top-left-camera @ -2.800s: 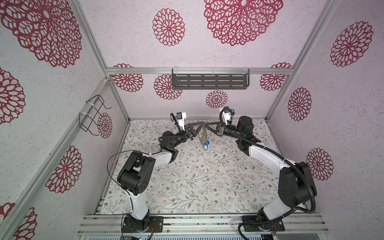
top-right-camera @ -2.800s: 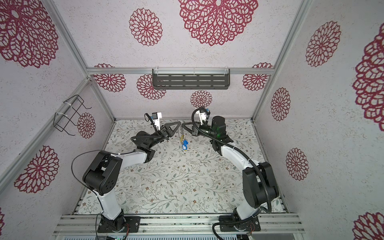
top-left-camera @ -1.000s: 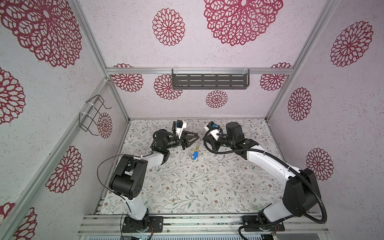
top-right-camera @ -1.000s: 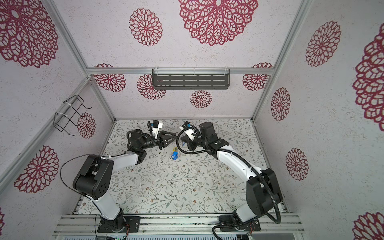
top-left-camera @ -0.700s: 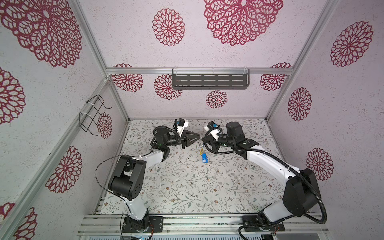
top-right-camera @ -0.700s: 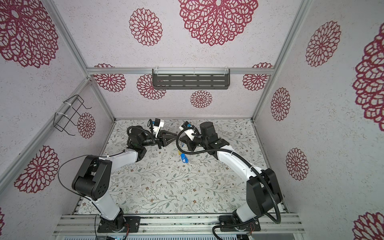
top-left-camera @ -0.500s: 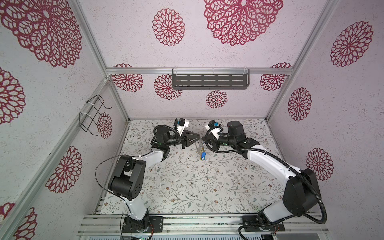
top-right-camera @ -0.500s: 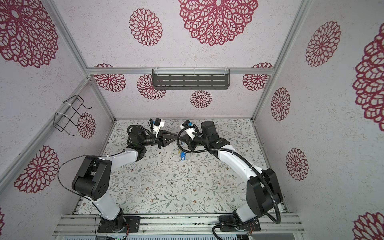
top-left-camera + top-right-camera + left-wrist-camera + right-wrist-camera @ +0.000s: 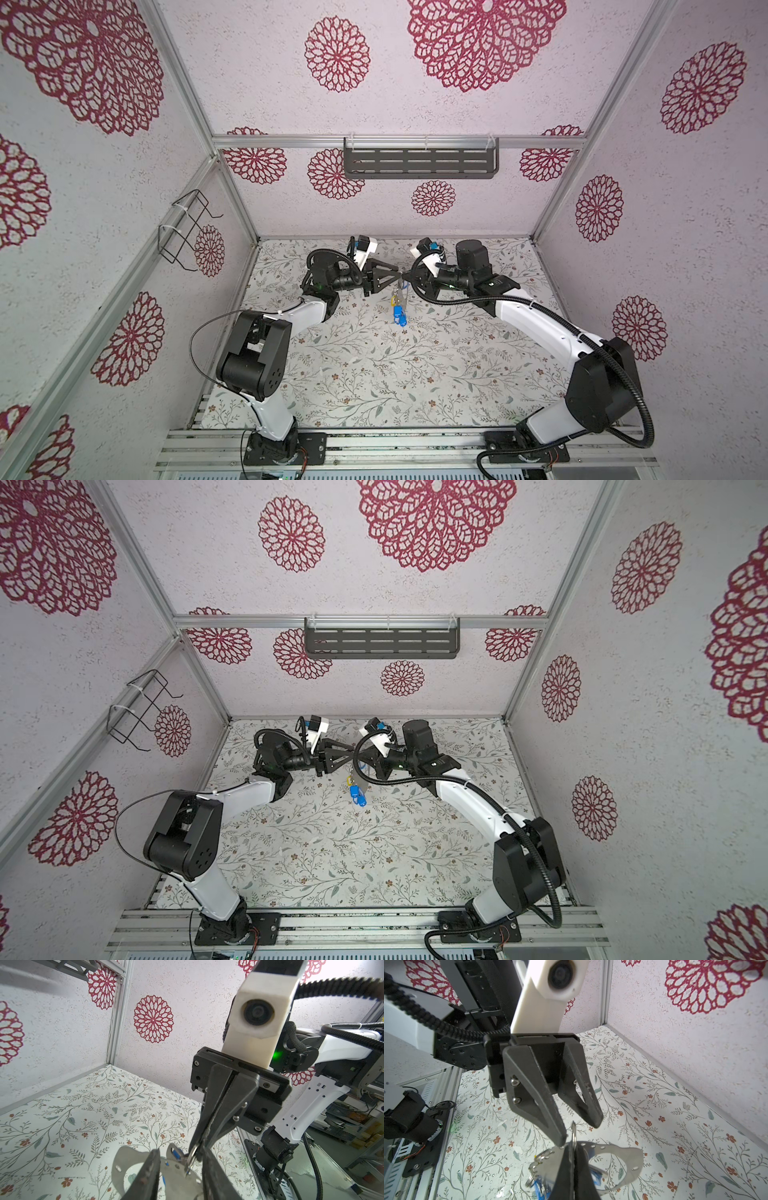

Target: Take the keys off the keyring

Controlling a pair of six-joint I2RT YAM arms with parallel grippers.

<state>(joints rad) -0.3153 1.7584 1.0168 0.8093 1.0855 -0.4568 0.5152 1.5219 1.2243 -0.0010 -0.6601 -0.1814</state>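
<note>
The keyring, pinched at its rim by the clenched jaws of the right gripper, could be tugged loose once the parted, empty jaws of the left gripper are closed.

Keys under keyring, over table

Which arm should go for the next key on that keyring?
Left. The right gripper is shut on the keyring, holding it up. The left gripper is open, its tips beside the rim, free to work on the hanging keys.
</note>
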